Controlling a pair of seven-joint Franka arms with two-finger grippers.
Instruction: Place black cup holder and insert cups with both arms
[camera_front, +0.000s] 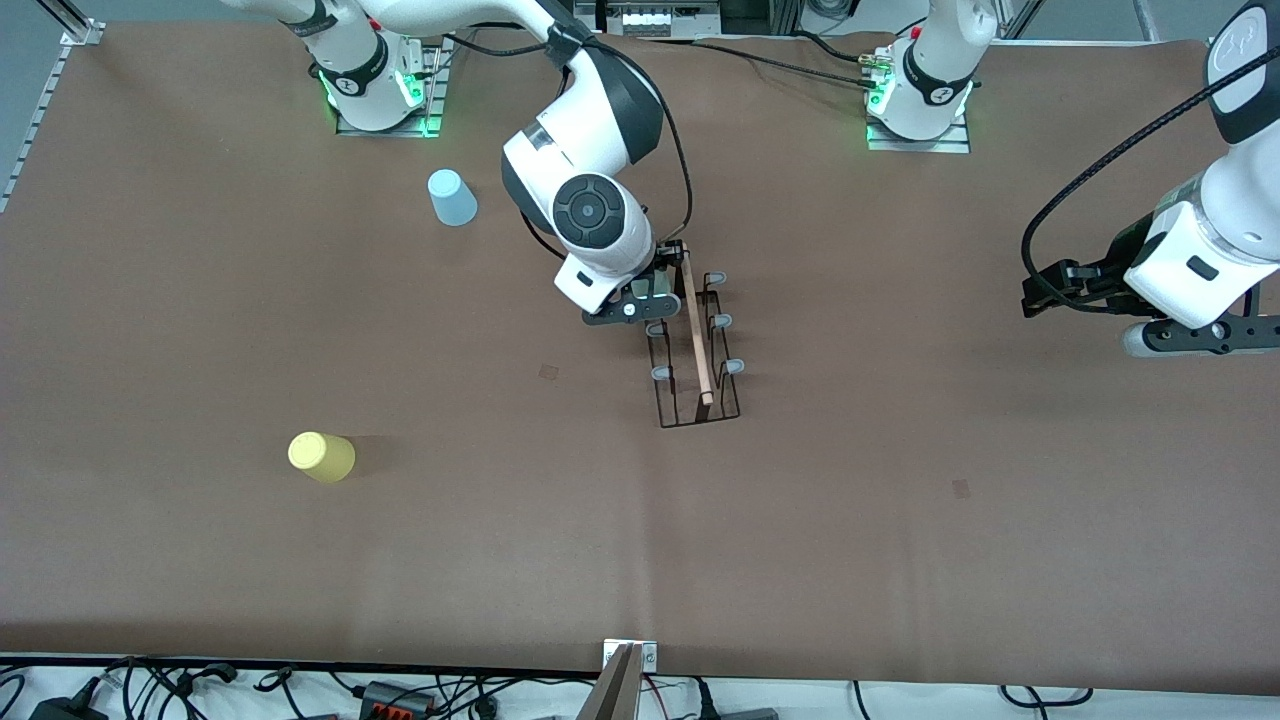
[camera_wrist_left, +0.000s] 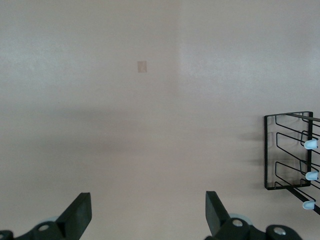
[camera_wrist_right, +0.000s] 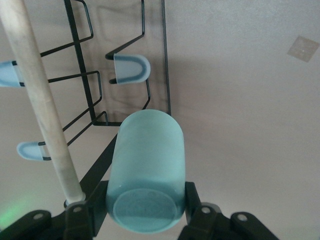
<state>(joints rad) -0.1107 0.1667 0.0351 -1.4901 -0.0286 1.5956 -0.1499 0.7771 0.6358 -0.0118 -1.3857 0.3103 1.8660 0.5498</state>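
**Green cup poised over the rack's top corner**

The right end effector (camera_front: 640, 300) grips a pale green cup (camera_wrist_right: 146, 172) by its sides, fingers shut on it, base toward the wrist camera. It hangs over the end of the rack (camera_front: 697, 345) that points toward the arm bases. The rack stands on the bench (camera_front: 900, 500) with its long axis running roughly 12 to 6 in the front view, wooden handle (camera_front: 697, 335) along the top. The nearest grey-tipped prong (camera_wrist_right: 131, 69) lies just ahead of the cup's mouth end, so the coming move likely turns on lining the open mouth up with that prong (whether the mouth already overlaps a prong is hidden by the cup's own body).

The prongs that show carry no cup. Of the loose cups, the blue cup (camera_front: 452, 197) stands at about 10 o'clock from the rack, the yellow cup (camera_front: 322, 457) stands at about 8 o'clock, both toward the right arm's end.

The left end effector (camera_wrist_left: 147, 215) waits, wide open and holding nothing, over bare bench at about 3 o'clock from the rack.
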